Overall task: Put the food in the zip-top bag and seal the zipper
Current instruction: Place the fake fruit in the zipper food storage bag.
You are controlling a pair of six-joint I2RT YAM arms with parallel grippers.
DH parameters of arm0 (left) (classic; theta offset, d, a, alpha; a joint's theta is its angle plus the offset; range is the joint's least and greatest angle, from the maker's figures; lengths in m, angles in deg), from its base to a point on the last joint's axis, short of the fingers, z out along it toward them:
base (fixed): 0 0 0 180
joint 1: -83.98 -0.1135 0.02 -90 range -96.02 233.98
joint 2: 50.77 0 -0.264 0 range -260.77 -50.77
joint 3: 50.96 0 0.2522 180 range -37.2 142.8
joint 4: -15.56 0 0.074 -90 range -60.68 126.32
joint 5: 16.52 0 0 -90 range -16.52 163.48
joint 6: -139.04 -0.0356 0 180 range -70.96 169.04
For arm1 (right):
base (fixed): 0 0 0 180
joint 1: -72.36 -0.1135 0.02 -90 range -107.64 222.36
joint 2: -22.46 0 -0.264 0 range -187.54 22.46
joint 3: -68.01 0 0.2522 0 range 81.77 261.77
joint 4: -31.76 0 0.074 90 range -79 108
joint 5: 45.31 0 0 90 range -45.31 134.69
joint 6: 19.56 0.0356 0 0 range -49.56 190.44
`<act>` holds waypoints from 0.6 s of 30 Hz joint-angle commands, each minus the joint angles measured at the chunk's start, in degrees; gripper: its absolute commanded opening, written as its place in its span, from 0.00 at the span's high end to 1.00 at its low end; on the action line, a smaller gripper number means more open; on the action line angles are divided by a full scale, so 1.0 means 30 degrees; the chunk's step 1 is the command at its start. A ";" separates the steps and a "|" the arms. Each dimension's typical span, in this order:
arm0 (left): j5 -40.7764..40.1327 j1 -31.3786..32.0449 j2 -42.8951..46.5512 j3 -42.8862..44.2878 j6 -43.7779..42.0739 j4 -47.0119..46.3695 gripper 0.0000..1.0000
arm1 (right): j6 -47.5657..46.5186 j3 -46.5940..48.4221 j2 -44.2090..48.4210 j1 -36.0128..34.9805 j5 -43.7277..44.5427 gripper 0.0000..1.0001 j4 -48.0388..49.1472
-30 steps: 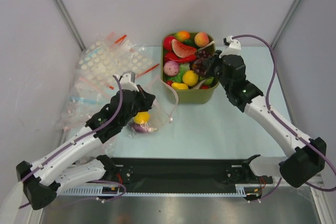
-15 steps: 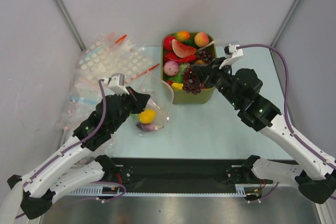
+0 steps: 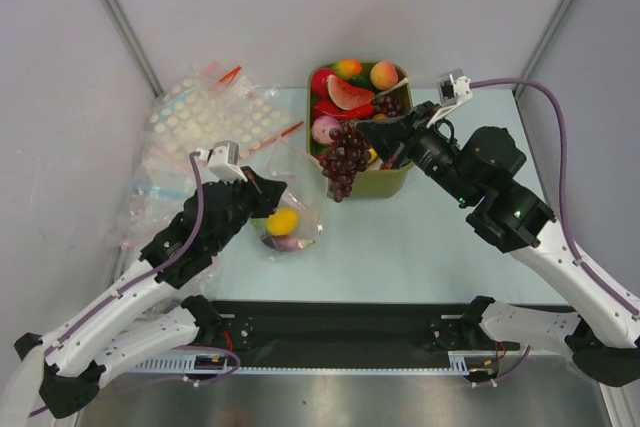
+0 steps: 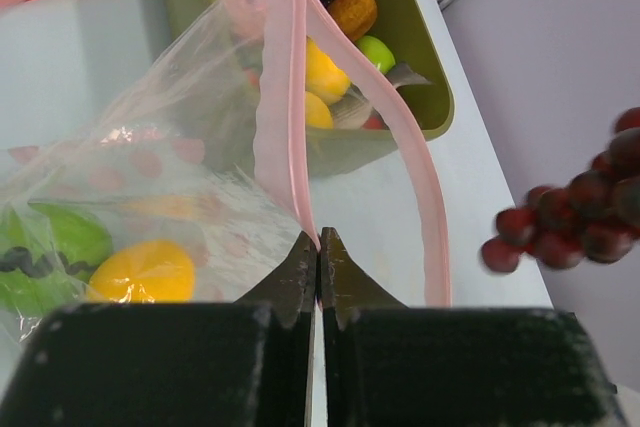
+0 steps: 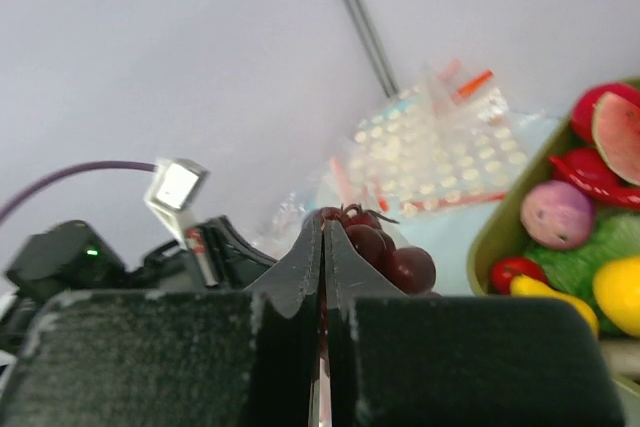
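The grapes (image 3: 343, 157) are clamped in the right gripper (image 5: 323, 232) at the tub's (image 3: 385, 182) left rim; the zipper (image 4: 275, 97) is pinched by the left gripper (image 4: 318, 247)

Overhead view looks down; both wrist views share the tub (image 3: 385, 183).

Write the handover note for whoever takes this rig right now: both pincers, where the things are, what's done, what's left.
Left pincer: shut on the pale pink zipper strip, holding the mouth of the clear thin plastic zip-top bag open.
Right pincer: shut on the dark purple toy grape bunch, which hangs over the near left corner of the olive-green plastic tub.
Done: yellow toy lemon and purple toy eggplant are in the bag.
Left: drop the grapes in, add the other food from the tub, seal the zipper.
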 commanded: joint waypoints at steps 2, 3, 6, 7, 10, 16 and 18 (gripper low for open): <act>0.0609 -0.0072 -0.0138 -0.0074 -0.0374 -0.0617 0.98 | 0.1090 0.1684 -0.0203 -0.0197 -0.1733 1.00 0.1481; 0.0843 -0.0072 -0.0197 -0.0103 -0.0316 -0.0763 0.98 | 0.1148 0.1713 -0.0290 -0.0227 -0.1821 1.00 0.1598; 0.1253 -0.0072 -0.0372 -0.0220 -0.0258 -0.0910 0.99 | 0.1120 0.2064 -0.0759 -0.0256 -0.1880 1.00 0.1337; 0.1458 -0.0072 -0.0518 -0.0279 -0.0286 -0.1027 0.99 | 0.1120 0.2123 -0.0818 -0.0285 -0.1967 1.00 0.1365; 0.2132 -0.0072 -0.0898 -0.0367 -0.0140 -0.1408 1.00 | 0.1207 0.2065 -0.0906 -0.0315 -0.2027 1.00 0.1541; 0.2835 -0.0072 -0.1310 -0.0367 -0.0228 -0.1672 1.00 | 0.1325 0.1597 -0.1491 -0.0344 -0.2172 1.00 0.1980; 0.3070 -0.0072 -0.1252 -0.0425 -0.0315 -0.1876 1.00 | 0.1470 0.1364 -0.1754 -0.0373 -0.2290 1.00 0.2213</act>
